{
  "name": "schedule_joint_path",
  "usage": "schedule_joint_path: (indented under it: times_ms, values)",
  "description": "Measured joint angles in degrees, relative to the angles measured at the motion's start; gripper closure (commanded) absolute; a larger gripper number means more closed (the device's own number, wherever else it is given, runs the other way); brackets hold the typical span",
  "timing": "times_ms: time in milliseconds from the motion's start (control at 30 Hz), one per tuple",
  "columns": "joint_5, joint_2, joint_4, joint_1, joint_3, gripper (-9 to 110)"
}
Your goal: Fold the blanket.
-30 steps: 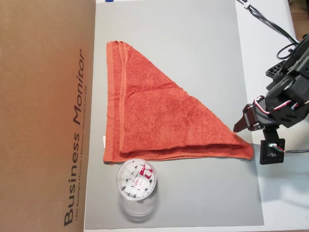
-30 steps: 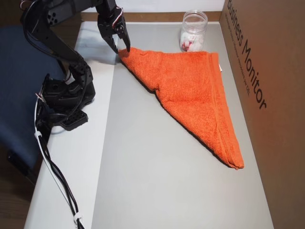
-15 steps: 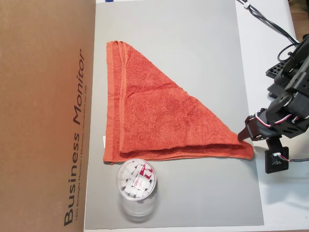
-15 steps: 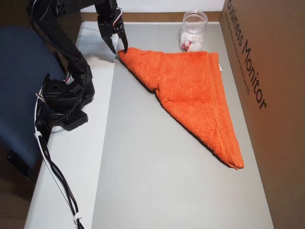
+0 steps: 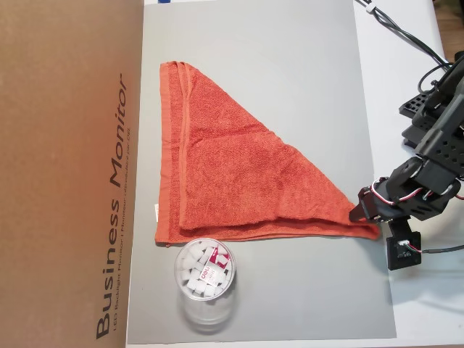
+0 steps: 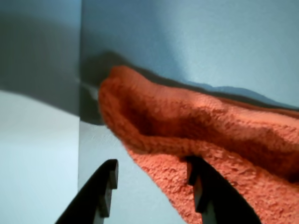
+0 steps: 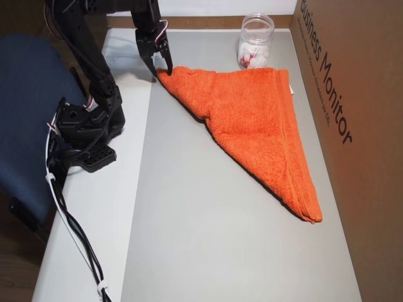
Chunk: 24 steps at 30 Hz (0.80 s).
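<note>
The blanket [image 5: 232, 174] is an orange-red terry towel lying folded into a triangle on the grey mat [image 5: 290, 72]. Its small white tag [image 5: 155, 211] shows at the left hem. The blanket also shows in the other overhead view [image 7: 252, 119]. My gripper [image 5: 360, 212] is at the blanket's pointed corner at the mat's right edge, and it also shows in the other overhead view [image 7: 160, 66]. In the wrist view the gripper [image 6: 152, 184] is open, its two dark fingers low on either side of the blanket's corner edge [image 6: 210, 130]. The jaws are not closed on the cloth.
A clear plastic jar [image 5: 205, 279] with white pieces stands just below the blanket's bottom hem. A large brown cardboard box [image 5: 65, 174] borders the mat on the left. The arm's base [image 7: 88, 126] and cables sit on the white table beside a blue chair [image 7: 25, 94].
</note>
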Motion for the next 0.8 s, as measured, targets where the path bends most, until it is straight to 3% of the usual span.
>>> schedule_joint_path:
  times_ms: [233,500,800]
  values:
    - [0.00,-0.26,0.18,-1.23,0.00,86]
    - [0.00,0.53,9.14,-2.99,-3.87,86]
    - [0.97,1.76,6.86,-2.72,1.14,86]
